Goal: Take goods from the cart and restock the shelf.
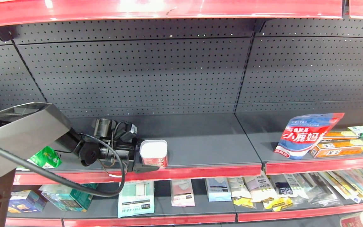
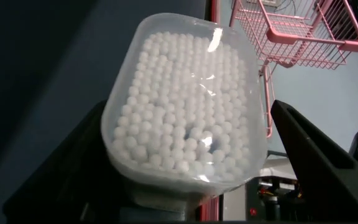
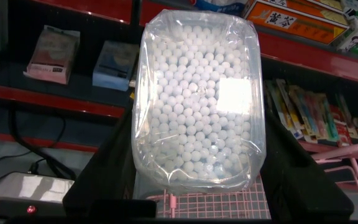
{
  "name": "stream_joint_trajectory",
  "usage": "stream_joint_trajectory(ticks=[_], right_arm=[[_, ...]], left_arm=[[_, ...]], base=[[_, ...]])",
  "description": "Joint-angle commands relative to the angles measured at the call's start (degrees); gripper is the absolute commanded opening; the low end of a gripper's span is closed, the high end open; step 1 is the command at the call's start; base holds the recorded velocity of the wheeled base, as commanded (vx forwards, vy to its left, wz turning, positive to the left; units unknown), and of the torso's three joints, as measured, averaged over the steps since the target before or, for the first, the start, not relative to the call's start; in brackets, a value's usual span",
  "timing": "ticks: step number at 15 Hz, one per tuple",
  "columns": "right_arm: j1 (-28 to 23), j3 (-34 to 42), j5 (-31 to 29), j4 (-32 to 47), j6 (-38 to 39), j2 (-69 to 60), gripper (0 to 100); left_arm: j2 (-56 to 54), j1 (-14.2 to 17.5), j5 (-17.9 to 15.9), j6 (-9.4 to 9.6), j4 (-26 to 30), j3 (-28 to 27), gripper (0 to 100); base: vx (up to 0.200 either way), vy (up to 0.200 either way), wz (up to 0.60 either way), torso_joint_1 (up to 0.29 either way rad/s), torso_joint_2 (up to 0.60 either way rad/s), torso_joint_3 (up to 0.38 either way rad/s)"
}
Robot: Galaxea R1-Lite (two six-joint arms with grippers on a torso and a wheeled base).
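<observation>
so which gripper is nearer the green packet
Left. The left gripper is on the same shelf, close beside the green packet; the right gripper is off the shelf, holding a swab tub over the pink cart.

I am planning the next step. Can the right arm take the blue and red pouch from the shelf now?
Probably not yet. The right gripper is shut on a cotton swab box, so its fingers are full. The pouch itself looks unobstructed near the shelf front, by the orange boxes.
</observation>
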Motion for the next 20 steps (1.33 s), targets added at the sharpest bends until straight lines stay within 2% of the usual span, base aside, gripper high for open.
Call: stream_joint_trajectory(ticks=[1,5,7,11,13,16,17,18,20], right_arm=[[0.0,0.0,0.0,0.1,0.0,0.1,0],[0.0,0.0,0.0,0.1,0.0,0.1,0],[0.0,0.0,0.0,0.0,0.0,0.5,0],[0.2,0.0,0.0,0.1,0.0,1.1,0],[0.2,0.0,0.1,0.1,0.0,1.3,0],[0.3,0.0,0.3,0.1,0.0,1.4,0],[0.3,0.0,0.4,0.0,0.1,1.4,0],[0.3,0.0,0.4,0.0,0.1,1.4,0],[0.3,0.1,0.5,0.0,0.1,1.4,0]], left_arm=[[-0.2,0.0,0.1,0.05,-0.2,0.0,100],[-0.7,0.3,0.1,-0.04,-0.4,-0.5,100],[-3.2,0.5,0.1,-1.36,-0.4,0.5,100],[-7.4,2.7,-0.2,-1.89,-0.5,1.9,100],[-8.9,3.3,-0.5,-2.94,-0.6,1.7,100],[-12.3,3.6,-0.2,-8.74,-2.0,1.4,100],[-13.4,4.3,0.6,-13.31,-4.8,1.1,100],[-13.6,4.6,1.8,-15.42,-6.4,1.0,100],[-13.8,5.3,13.6,-28.96,-16.4,0.7,100]], base=[[0.0,0.0,0.0,0.0,0.0,0.0],[0.0,0.0,0.0,0.0,0.0,0.0],[0.0,0.0,0.0,0.0,0.0,0.0],[0.0,0.0,0.0,0.0,0.0,0.0],[0.0,0.0,0.0,0.0,0.0,0.0],[0.0,0.0,0.0,0.0,0.0,0.0],[0.0,0.0,0.0,0.0,0.0,0.0],[0.0,0.0,0.0,0.0,0.0,0.0],[0.0,0.0,0.0,0.0,0.0,0.0]])
